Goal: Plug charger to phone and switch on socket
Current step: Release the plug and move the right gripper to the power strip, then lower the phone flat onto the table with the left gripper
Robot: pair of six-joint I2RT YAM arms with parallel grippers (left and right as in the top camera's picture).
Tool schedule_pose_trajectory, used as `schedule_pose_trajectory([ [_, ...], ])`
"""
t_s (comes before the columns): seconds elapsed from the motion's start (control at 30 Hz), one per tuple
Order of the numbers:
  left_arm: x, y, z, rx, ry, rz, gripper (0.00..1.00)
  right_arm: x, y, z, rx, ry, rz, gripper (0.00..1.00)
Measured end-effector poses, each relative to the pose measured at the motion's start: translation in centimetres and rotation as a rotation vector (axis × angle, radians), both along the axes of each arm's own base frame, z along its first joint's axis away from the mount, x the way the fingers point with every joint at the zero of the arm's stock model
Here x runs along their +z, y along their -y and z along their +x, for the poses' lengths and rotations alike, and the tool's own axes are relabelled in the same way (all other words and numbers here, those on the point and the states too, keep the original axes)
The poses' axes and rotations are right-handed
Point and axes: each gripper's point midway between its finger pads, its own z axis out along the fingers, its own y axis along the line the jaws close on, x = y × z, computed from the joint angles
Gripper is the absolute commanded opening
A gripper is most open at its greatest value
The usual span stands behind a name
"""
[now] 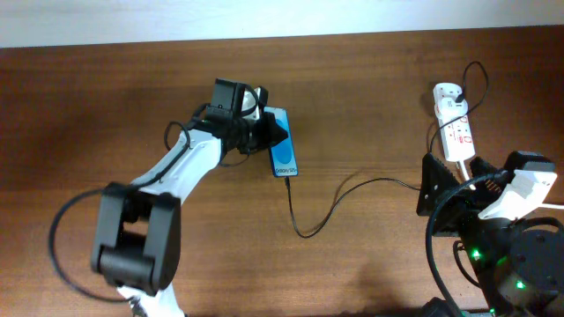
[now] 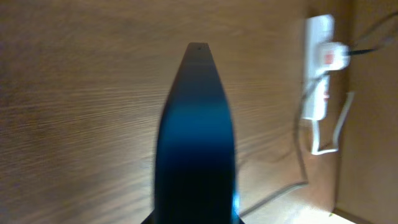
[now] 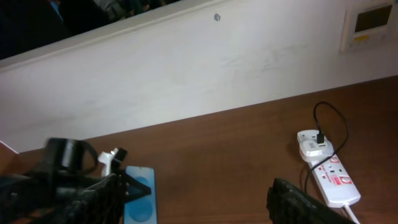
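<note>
The phone is held above the wooden table with its blue screen up. It also shows in the right wrist view. My left gripper reaches it from the left and is shut on its left edge. In the left wrist view the phone is a blurred dark blue shape in the middle. The thin black charger cable meets the phone's lower end and runs right to the white plug in the socket. My right gripper is open and empty, just below the socket.
A thicker white cable leaves the socket's near end towards my right arm's base. The socket and plug lie near the white back wall. The socket also shows in the left wrist view.
</note>
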Motion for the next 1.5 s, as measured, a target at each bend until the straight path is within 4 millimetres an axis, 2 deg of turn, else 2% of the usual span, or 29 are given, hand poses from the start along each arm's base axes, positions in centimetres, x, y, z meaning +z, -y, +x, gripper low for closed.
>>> schedule_pose_trajectory([
  [0.13, -5.2, 0.4, -0.7, -0.015, -0.099, 0.033, 0.00, -0.3, 0.0, -0.1, -0.001, -0.013, -0.006, 0.78],
  [0.2, -6.2, 0.4, -0.9, -0.022, -0.117, 0.037, 0.00, -0.7, 0.0, 0.0, -0.001, -0.027, -0.015, 0.78],
  [0.4, -5.8, 2.1, -1.5, -0.184, -0.034, -0.048, 0.00, -2.5, -1.3, 1.9, -0.004, -0.102, -0.072, 0.78],
  [0.47, -5.1, 2.8, -1.2, -0.227, 0.018, -0.088, 0.00, -2.9, -1.6, 2.3, -0.004, -0.120, -0.084, 0.78],
  [0.67, -4.9, 3.7, -1.7, -0.272, 0.033, -0.122, 0.00, -3.5, -1.7, 2.4, -0.004, -0.141, -0.100, 0.79],
  [0.7, -5.5, 3.9, -1.8, -0.275, 0.025, -0.124, 0.03, -3.5, -1.6, 2.3, -0.004, -0.145, -0.102, 0.79],
  [0.77, -5.9, 4.4, -1.9, -0.276, -0.001, -0.165, 0.17, -3.6, -1.6, 2.3, -0.004, -0.148, -0.105, 0.80],
  [0.93, -7.8, 4.5, -2.5, -0.261, -0.053, -0.113, 0.29, -4.1, -1.5, 2.1, -0.004, -0.166, -0.118, 0.80],
  [1.1, -7.1, 4.3, -2.8, -0.252, -0.087, -0.085, 0.58, -4.1, -1.5, 2.1, -0.004, -0.168, -0.120, 0.80],
  [1.3, -6.5, 4.4, -2.8, -0.252, -0.081, -0.079, 0.69, -4.3, -1.6, 2.3, -0.004, -0.175, -0.125, 0.81],
  [1.33, -6.5, 4.4, -2.8, -0.252, -0.082, -0.078, 0.80, -4.3, -1.6, 2.3, -0.004, -0.176, -0.125, 0.81],
  [1.4, -6.3, 4.4, -3.0, -0.261, -0.087, -0.081, 0.82, -4.3, -1.6, 2.3, -0.004, -0.176, -0.126, 0.81],
  [1.5, -6.0, 4.3, -3.0, -0.268, -0.074, -0.056, 0.95, -4.3, -1.6, 2.3, -0.004, -0.177, -0.126, 0.81],
])
